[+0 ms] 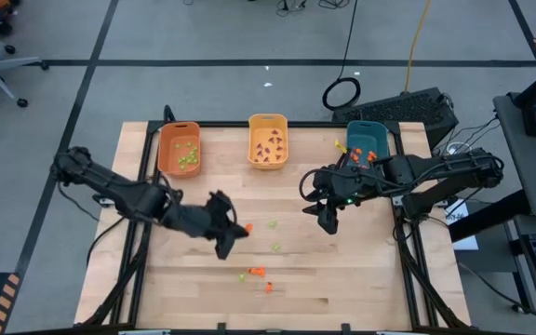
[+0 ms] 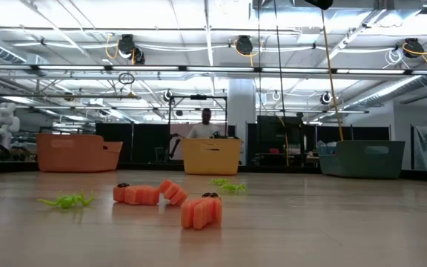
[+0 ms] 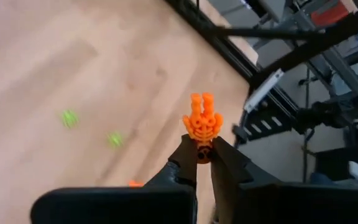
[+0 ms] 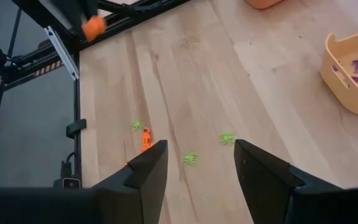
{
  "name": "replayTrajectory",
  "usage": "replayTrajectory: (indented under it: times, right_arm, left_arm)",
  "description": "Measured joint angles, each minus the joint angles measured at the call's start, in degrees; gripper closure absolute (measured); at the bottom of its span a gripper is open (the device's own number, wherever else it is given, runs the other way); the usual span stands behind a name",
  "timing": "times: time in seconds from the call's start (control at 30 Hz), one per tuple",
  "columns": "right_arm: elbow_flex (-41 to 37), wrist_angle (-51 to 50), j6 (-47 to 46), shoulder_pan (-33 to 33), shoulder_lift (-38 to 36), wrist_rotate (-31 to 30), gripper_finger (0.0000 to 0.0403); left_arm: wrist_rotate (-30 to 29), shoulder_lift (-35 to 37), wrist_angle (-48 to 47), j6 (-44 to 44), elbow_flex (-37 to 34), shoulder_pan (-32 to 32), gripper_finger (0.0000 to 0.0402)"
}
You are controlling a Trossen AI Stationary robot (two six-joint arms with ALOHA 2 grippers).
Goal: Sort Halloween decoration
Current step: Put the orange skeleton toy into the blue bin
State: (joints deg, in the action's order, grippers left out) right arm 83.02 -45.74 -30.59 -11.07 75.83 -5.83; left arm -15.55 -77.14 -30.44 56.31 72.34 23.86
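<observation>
Low in the left wrist view, the left tool (image 3: pixel 204 151) is clamped on an orange skeleton trinket (image 3: pixel 202 121), mid-table. It should probably carry it level to the teal bin (image 1: pixel 368 140), upper right, where orange pieces lie. The right tool (image 4: pixel 201 162) hangs apart, empty.

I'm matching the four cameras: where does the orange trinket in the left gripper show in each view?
High: orange trinket at the left gripper, mid-table.
Low: not in it.
Left wrist: centre, pinched between the fingers, trinket.
Right wrist: blurred orange spot, top left.
Shared landmark: yellow bin holding purple pieces.
</observation>
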Motion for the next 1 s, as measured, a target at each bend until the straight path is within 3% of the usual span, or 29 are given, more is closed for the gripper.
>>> replayTrajectory:
  times: [0.53, 1.0]
  right_arm:
    - [0.02, 0.01, -1.41, -0.02, -0.37, 1.42, 0.0232]
    - [0.02, -0.01, -6.98, -0.02, -0.37, 1.62, 0.0232]
  left_arm:
    - [0.31, 2.23, -0.02, -44.43, 0.00, -11.03, 0.0386]
    - [-0.07, 2.23, 0.60, -65.91, 0.02, -17.66, 0.0386]
